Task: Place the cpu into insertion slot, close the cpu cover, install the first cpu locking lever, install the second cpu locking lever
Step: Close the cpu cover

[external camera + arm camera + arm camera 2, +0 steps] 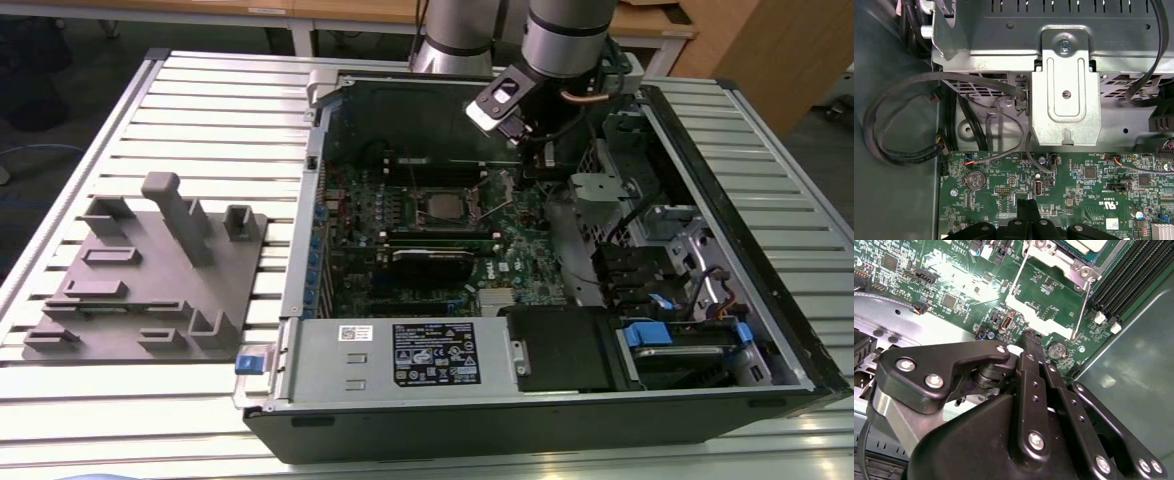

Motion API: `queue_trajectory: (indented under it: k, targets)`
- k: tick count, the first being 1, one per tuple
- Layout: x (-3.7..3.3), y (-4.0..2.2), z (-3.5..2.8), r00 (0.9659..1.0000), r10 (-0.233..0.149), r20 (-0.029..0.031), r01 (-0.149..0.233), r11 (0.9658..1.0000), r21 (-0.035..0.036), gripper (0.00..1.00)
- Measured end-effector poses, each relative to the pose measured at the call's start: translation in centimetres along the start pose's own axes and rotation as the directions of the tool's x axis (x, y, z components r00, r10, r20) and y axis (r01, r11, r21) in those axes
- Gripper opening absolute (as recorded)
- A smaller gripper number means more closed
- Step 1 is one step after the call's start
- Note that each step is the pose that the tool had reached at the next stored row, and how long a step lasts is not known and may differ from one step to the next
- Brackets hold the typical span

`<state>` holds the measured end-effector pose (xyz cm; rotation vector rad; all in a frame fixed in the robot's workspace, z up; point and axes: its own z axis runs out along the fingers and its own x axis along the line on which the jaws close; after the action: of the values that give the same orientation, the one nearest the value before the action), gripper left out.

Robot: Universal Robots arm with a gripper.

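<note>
Hand closed — empty, above motherboard, near cpu

The silver cpu lies flat in the square slot at the middle of the motherboard, with the metal cover open beside it.

Your hand is matt black, its links studded with bright steel screws. The board is glossy green lacquer and glares white under the light. The cpu shows you a dull silver-grey metal face, and the cover is bare, bright metal. The bracket is smooth satin sheet steel. The cables have matt black sheathing. The counter is pale ribbed metal, and the jig looks like matt grey plastic.
</note>
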<state>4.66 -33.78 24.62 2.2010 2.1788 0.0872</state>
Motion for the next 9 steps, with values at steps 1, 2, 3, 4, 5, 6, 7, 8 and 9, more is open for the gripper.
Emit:
queue_trajectory:
  k: [1, 2, 3, 4, 5, 6, 7, 8, 9]
  targets:
    - [0.00, 0.00, 0.01, 1.0000, 0.000, -0.0001, 0.000, 1.0000, -0.0001, 0.11]
    - [0.00, 0.00, 0.02, 1.0000, 0.000, -0.0001, 0.000, 1.0000, 0.0000, 0.11]
    - [0.00, 0.00, 0.02, 1.0000, 0.000, 0.0000, 0.000, 1.0000, 0.0000, 0.11]
    - [0.00, 0.00, 0.04, 1.0000, 0.000, -0.0002, 0.000, 1.0000, -0.0001, 0.11]
    - [0.01, 0.00, 0.08, 1.0000, 0.000, -0.0006, 0.000, 1.0000, -0.0002, 0.11]
    - [0.01, -0.01, 0.12, 1.0000, 0.000, -0.0005, 0.000, 1.0000, -0.0002, 0.11]
    - [0.00, -0.01, 0.16, 1.0000, 0.000, -0.0002, 0.000, 1.0000, -0.0001, 0.11]
    - [0.00, -0.01, 0.21, 1.0000, 0.000, -0.0001, 0.000, 1.0000, -0.0001, 0.11]
    - [0.00, -0.02, 0.26, 1.0000, 0.000, -0.0001, 0.000, 1.0000, -0.0001, 0.11]
